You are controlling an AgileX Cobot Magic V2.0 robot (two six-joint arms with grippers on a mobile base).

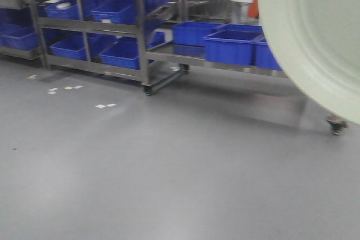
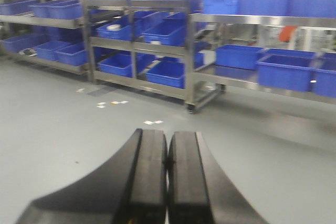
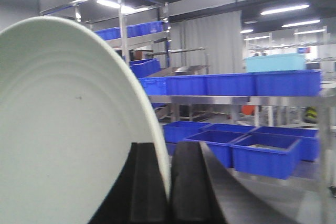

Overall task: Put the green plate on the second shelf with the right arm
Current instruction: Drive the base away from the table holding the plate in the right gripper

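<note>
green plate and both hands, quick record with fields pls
plate: green plate, held on edge, not on any shelf
right hand: right hand shut on the plate's rim
left hand: left hand shut, nothing between the fingers
ahead: steel racks holding blue bins, across the grey floor
front view: the plate fills the upper right corner, hiding part of the racks
</note>
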